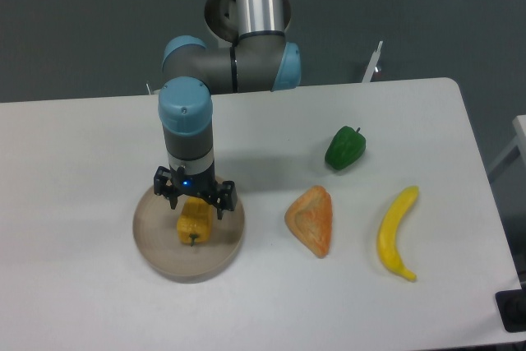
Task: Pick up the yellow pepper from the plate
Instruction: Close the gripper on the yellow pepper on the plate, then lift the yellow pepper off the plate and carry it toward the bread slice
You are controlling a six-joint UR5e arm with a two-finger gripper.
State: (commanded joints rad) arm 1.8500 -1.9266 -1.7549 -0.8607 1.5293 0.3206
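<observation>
Nearest the camera, the plate sits on the white worktop, and the yellow pepper lies on it, not yet lifted. Just behind and above, the end effector hangs with its fingers spread wide, straddling the pepper's far end. The approach is still under way; closing and lifting remain. Farther right lie a banana, a bread slice and a green pepper.

Gripper sat directly over the yellow pepper on the plate, fingers spread either side. Low rim only, no blocker on the plate. Bread slice, green pepper and banana stood well apart.
</observation>
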